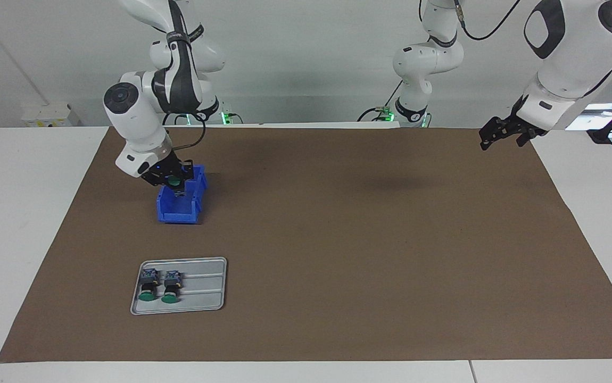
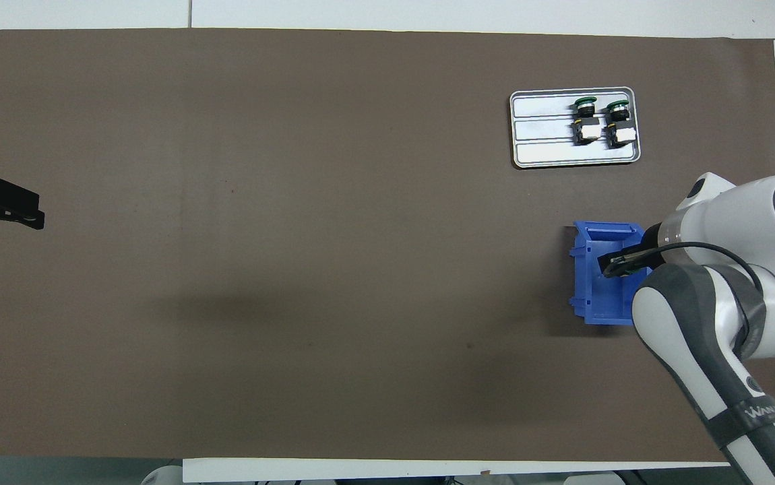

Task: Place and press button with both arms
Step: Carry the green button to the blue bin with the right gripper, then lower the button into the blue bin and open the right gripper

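Right gripper [image 1: 174,183] hangs over the blue bin [image 1: 182,205], clenched on a button [image 1: 174,181]; its green cap shows between the fingertips. Held above the bin's open top, probably just lifted out of it or about to clear it. Two more buttons [image 1: 158,284] lie side by side in the grey tray [image 1: 205,287], which sits farther from the robots than the bin; they fill the slots toward the right arm's end, so the held one likely goes beside them. Left gripper [image 1: 503,133] waits well away from the bin, over the mat's [image 1: 338,239] edge at the left arm's end, fingers released, likely saved for pressing.
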Robot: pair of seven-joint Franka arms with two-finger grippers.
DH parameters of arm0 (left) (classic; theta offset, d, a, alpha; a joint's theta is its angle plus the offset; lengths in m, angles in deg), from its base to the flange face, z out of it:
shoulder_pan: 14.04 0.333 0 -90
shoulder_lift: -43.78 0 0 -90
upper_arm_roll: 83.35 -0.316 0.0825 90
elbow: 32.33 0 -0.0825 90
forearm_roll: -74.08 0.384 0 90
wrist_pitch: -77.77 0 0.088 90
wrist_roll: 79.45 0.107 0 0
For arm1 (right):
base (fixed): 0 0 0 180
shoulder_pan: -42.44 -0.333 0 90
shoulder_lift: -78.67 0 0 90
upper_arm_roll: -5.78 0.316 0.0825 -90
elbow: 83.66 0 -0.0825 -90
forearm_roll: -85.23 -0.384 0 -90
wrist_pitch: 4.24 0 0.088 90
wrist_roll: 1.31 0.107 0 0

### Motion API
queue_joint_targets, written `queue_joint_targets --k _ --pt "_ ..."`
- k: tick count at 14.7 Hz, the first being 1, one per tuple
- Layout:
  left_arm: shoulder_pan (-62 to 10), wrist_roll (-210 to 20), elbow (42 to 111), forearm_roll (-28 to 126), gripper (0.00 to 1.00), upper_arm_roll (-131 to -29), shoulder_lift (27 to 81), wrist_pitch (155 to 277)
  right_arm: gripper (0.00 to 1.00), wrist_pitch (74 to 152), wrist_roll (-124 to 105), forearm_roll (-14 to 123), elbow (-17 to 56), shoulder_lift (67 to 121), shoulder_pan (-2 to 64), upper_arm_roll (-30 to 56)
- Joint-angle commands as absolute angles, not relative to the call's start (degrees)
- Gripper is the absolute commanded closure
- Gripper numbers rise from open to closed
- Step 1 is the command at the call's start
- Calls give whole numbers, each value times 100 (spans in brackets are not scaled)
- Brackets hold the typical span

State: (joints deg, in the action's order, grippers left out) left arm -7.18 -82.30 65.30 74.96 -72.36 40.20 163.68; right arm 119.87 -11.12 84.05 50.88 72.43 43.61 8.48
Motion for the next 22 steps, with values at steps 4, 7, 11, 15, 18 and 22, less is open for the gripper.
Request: queue_joint_targets --k 4,7,11,15,18,22 --pt "-920 -8235 6690 7575 0 -7254 3885 16346 88 12522 -1098 8321 5389 7383 4473 921" --pt "-912 -8287 6725 7575 0 -7263 3850 16347 58 12514 -1098 8321 5381 7392 4473 921" --pt "-877 -8358 6725 7566 0 -7263 3850 16364 51 12478 -1142 8321 5354 7392 4473 921" --pt "-868 -8349 6725 7566 0 -7263 3850 16399 47 12452 -1151 8330 5267 7418 4473 921" --pt "-859 -8358 6725 7566 0 -7263 3850 16408 45 12032 -1151 8339 4977 7410 4473 921" --pt "-842 -8367 6716 7566 0 -7271 3859 16426 27 11276 -1125 8348 4363 7348 4473 921"
